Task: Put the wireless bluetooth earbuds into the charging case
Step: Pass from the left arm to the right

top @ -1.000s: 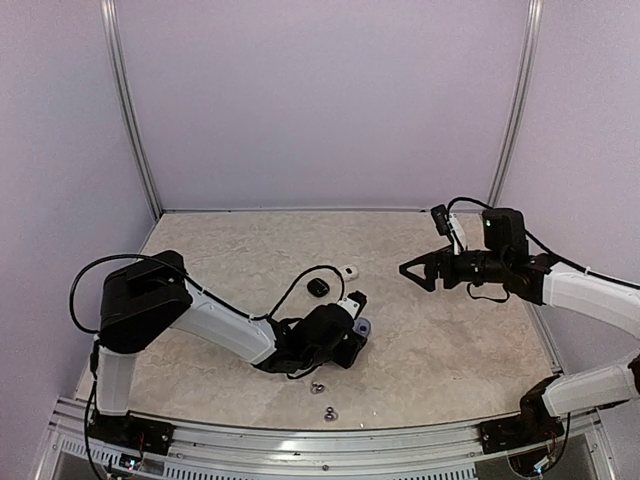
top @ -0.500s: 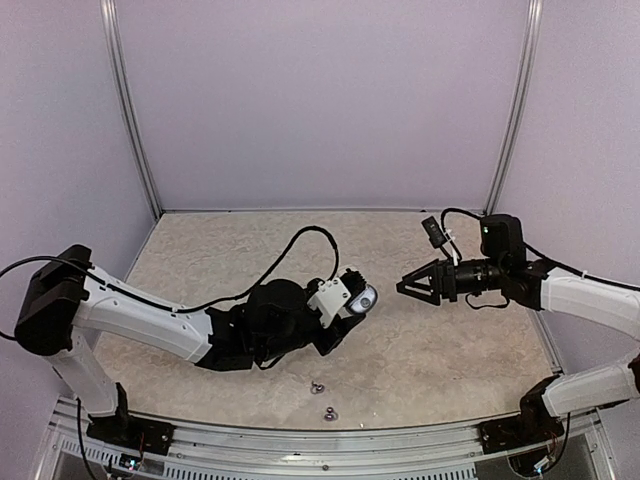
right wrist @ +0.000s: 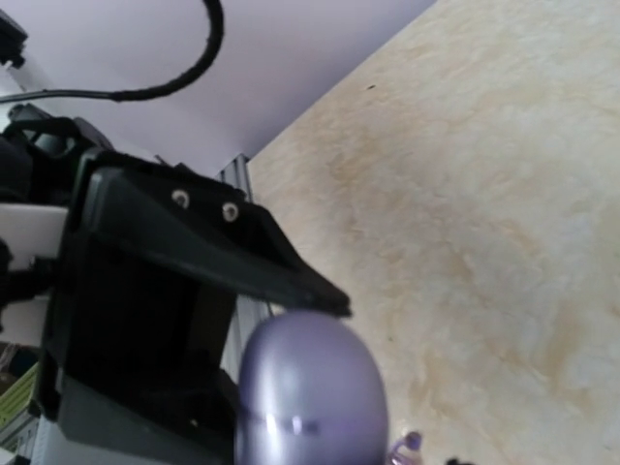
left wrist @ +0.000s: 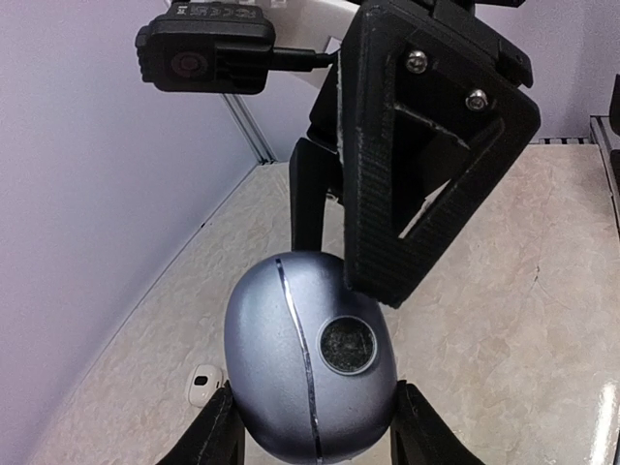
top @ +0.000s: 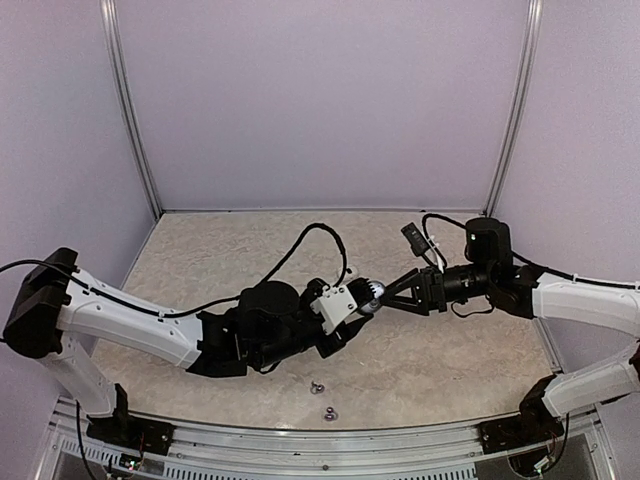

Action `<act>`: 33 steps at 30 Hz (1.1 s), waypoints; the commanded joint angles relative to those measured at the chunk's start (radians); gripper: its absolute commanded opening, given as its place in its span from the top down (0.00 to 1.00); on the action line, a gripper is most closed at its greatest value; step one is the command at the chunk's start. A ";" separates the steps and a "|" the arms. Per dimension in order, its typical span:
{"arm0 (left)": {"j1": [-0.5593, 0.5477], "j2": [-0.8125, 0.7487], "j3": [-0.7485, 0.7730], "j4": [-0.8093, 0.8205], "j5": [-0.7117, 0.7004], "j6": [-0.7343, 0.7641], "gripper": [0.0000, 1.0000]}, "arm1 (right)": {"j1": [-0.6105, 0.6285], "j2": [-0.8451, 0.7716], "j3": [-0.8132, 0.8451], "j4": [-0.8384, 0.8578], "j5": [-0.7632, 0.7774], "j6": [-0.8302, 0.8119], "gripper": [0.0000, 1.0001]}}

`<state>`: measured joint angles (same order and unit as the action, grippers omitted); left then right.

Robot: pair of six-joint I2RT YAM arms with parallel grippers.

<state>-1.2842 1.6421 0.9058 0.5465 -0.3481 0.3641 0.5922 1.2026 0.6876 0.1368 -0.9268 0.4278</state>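
Two arms: the left arm (top: 130, 325) and the right arm (top: 585, 300). Two pincers: the left pincer (top: 354, 304) and the right pincer (top: 392, 297). One rounded silvery-blue charging case (top: 368, 295). Two tiny loose pieces on the surface (top: 450, 350): a farther earbud (top: 317, 387) and a nearer earbud (top: 329, 412). One small white case (left wrist: 201, 381).
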 commanded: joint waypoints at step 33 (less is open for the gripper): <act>-0.035 -0.035 0.015 0.073 -0.032 0.073 0.66 | 0.074 0.051 -0.050 0.172 -0.033 0.104 0.68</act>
<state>-1.3106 1.6413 0.9066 0.5766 -0.3798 0.4229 0.6594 1.2530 0.6403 0.2981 -0.9546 0.5327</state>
